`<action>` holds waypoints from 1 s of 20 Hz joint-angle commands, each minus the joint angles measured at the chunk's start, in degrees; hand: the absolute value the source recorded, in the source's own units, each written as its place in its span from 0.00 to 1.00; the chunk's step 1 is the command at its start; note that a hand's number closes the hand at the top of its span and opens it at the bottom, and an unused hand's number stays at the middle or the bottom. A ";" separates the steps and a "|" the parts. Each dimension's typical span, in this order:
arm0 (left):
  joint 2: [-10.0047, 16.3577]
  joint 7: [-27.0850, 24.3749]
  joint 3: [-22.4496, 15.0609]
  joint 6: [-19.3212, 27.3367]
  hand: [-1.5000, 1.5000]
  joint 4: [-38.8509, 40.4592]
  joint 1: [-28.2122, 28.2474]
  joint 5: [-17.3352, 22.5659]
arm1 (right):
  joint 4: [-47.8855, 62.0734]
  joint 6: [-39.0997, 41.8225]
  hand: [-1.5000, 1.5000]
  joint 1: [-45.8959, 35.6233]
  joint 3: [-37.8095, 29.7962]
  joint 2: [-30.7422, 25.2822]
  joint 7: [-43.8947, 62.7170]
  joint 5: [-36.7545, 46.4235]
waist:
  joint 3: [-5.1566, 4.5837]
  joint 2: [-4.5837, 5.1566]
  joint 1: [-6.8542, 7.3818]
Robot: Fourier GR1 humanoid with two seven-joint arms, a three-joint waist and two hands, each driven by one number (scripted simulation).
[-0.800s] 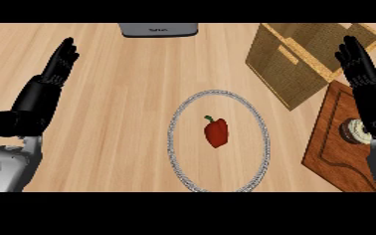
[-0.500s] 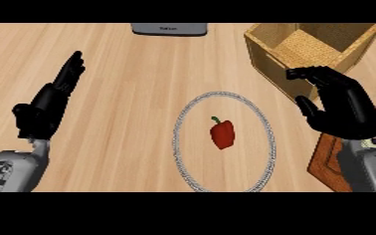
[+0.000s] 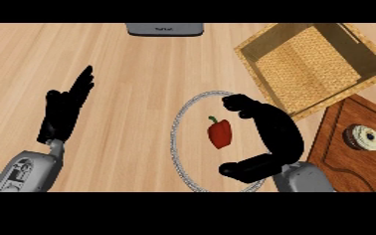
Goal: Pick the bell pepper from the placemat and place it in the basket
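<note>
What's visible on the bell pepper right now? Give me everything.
The bell pepper is small, glossy red and whole, with a short green stem at its upper end that tilts to the upper left. It lies near the middle of the round, pale-rimmed placemat, and only the mat touches it. The right hand is cupped on its right, thumb and fingers arching towards it with a gap on every side. The basket sits apart, to the upper right.

Pepper point(image 3: 219, 133) lies at centre frame on the round placemat point(image 3: 175, 129). Right hand point(image 3: 277, 132) arcs just beside it, thumb and fingers spread wide and not touching. Basket point(image 3: 308, 64) sits upper right. Left hand point(image 3: 64, 113) is at left, fingers straight.
</note>
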 commanded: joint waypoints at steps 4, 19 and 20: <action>0.86 2.25 2.00 0.14 0.50 0.61 0.14 0.87 | -3.64 -9.35 0.00 -1.85 -3.00 -12.96 11.29 18.03 | -0.33 -0.97 -2.08; -2.59 3.17 0.72 -0.16 0.50 0.98 0.33 -3.04 | -10.43 24.87 0.00 -7.53 -3.77 -35.23 25.83 15.55 | -0.12 -0.42 -0.65; -3.05 2.68 1.71 -0.50 0.50 0.12 0.51 -2.95 | -9.20 26.17 0.00 -7.64 -4.94 -34.49 24.93 15.59 | -0.11 -0.39 -0.62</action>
